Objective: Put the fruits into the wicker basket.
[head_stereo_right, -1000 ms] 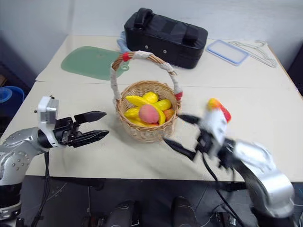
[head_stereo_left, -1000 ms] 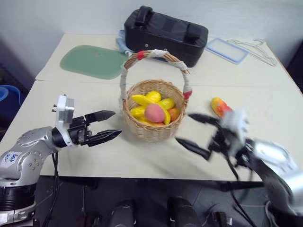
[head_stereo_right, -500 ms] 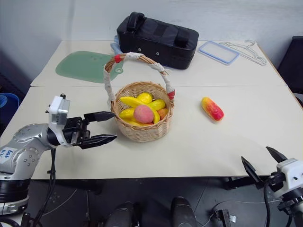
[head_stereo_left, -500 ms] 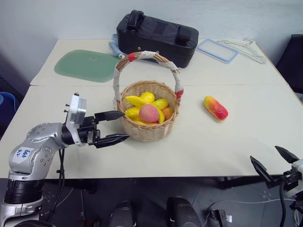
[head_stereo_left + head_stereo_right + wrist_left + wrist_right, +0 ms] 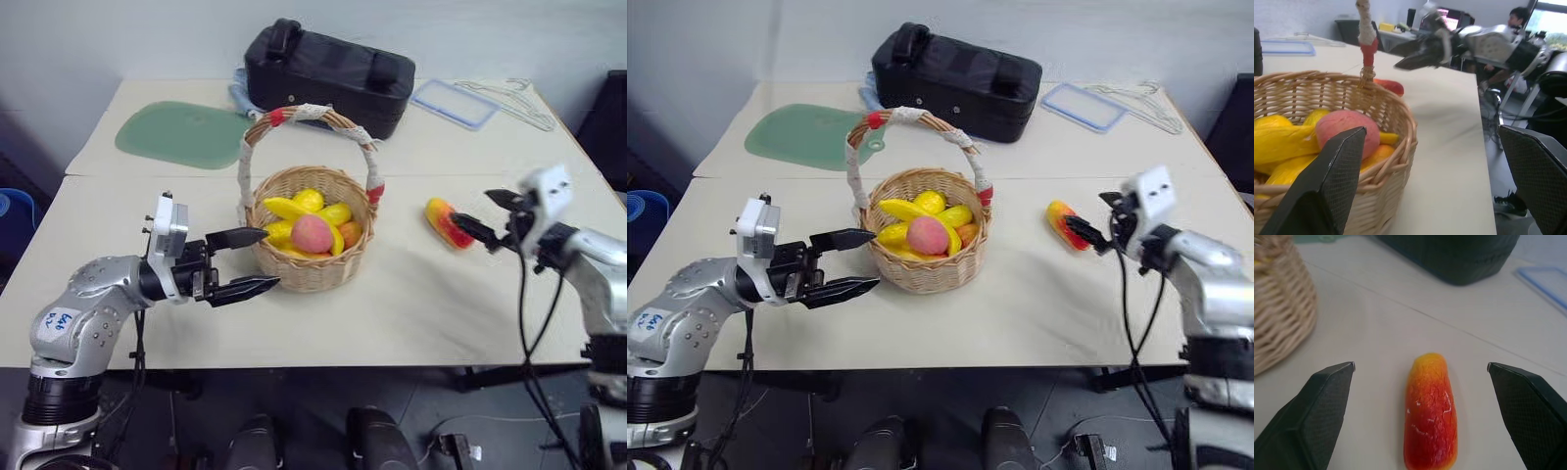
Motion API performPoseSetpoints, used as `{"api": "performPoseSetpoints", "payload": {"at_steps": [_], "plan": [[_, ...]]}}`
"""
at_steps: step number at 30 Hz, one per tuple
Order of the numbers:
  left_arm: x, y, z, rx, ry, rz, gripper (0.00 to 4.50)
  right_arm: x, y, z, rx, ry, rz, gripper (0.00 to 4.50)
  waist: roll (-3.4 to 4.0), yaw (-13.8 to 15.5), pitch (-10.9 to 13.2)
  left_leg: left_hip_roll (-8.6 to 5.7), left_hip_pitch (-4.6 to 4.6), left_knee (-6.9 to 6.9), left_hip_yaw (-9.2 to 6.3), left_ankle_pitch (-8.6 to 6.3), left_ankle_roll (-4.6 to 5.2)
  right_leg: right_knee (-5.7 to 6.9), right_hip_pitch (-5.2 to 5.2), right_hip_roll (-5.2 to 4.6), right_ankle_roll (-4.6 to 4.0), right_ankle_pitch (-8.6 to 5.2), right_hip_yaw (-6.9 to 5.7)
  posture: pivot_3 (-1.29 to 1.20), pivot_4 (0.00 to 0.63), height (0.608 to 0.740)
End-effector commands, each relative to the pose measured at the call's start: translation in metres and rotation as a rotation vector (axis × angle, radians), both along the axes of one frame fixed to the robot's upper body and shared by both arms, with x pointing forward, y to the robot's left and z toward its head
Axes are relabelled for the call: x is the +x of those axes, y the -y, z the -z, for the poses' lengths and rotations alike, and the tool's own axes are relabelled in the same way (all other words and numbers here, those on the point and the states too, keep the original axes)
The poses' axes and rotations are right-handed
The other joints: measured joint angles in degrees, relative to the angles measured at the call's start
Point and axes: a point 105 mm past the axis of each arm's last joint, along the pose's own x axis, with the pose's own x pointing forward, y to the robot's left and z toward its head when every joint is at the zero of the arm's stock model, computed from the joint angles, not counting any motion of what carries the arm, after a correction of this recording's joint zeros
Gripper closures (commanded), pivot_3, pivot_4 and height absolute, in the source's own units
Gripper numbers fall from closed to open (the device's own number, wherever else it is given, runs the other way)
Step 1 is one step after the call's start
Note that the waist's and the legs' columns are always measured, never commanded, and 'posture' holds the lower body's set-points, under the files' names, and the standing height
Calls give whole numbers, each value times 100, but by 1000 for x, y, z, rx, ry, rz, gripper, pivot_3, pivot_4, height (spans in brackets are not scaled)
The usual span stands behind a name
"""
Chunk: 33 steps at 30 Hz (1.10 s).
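Lying lengthwise on the bench (image 5: 421, 304), well right of the wicker basket (image 5: 310, 257): the mango (image 5: 446, 222), yellow at its far end, red at the near one. Framed in the right wrist view between the two spread fingers of the right end effector (image 5: 487, 220), released and empty, neither finger touching the mango (image 5: 1430, 411). Seen from the head views just at the mango's right side, tips pointing toward it.

Sitting near the bench's middle: the wicker basket, upright, its taped handle (image 5: 312, 115) arching over. Inside it the pink-red peach (image 5: 313, 233) on top of yellow bananas (image 5: 283, 209) and lemons (image 5: 315, 200), an orange piece tucked at the right rim.

Hovering level at the basket's left side: the left end effector (image 5: 255, 261), fingers apart, holding nothing, upper tip close to the rim. From the left wrist view, basket wall (image 5: 1382, 161) and peach (image 5: 1347, 133) at the left, mostly behind and beyond the left finger.

Farther back on the bench: a black bag (image 5: 328, 76), a green mat (image 5: 181, 136), a clear blue-rimmed lid (image 5: 455, 103) and a wire hanger (image 5: 509, 96).
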Motion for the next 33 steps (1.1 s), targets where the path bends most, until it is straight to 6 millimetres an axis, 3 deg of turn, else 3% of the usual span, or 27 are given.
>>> {"api": "performPoseSetpoints", "payload": {"at_steps": [1,7,10,16,21,25,27,31,33], "plan": [[-2,0,-9,-6,60,-16,0,14,15,10,-55,-47,80,13,0,25,0,-3,-8,0,4,0,0,1,-5,-1,0,0,-2,0,150,740],[-3,-4,-10,10,97,-41,0,23,10,42,-24,-197,68,13,0,-29,0,1,-19,0,19,1,-2,7,-15,1,7,4,-16,0,150,740],[-4,-5,-9,17,102,-43,0,22,3,44,2,-200,8,575,1,-35,0,4,-11,2,32,4,-8,8,-18,1,7,4,-15,0,150,740],[-7,-7,-7,24,88,-41,0,14,-1,31,3,-120,-99,2512,1,-13,0,6,-12,1,33,4,-8,9,-22,1,7,4,-14,0,150,740],[-7,-13,-5,34,70,-61,0,-12,-9,0,13,-21,-261,2643,5,21,3,4,-17,1,31,4,-8,9,-25,-1,7,4,-14,0,150,740],[-8,-33,-1,76,66,-135,0,-83,-57,-11,4,-149,-593,2643,6,33,3,9,-19,-5,2,-2,-11,16,-34,0,10,5,-16,0,150,740],[-10,-38,-3,75,64,-154,0,-107,-79,-14,-1,-185,-699,2643,5,9,3,15,-15,-9,-8,-4,-14,20,-38,3,10,5,-17,0,150,740],[-16,-44,-3,57,45,-166,0,-124,-143,-41,18,-48,-850,2643,3,-72,4,18,4,-6,0,-7,-12,10,-39,1,-11,19,-16,0,150,740],[-17,-45,0,62,37,-176,0,-110,-172,-48,94,-31,-796,2643,0,-84,2,18,8,-8,-5,-9,-16,13,-44,2,-17,25,-16,0,150,740]]}}
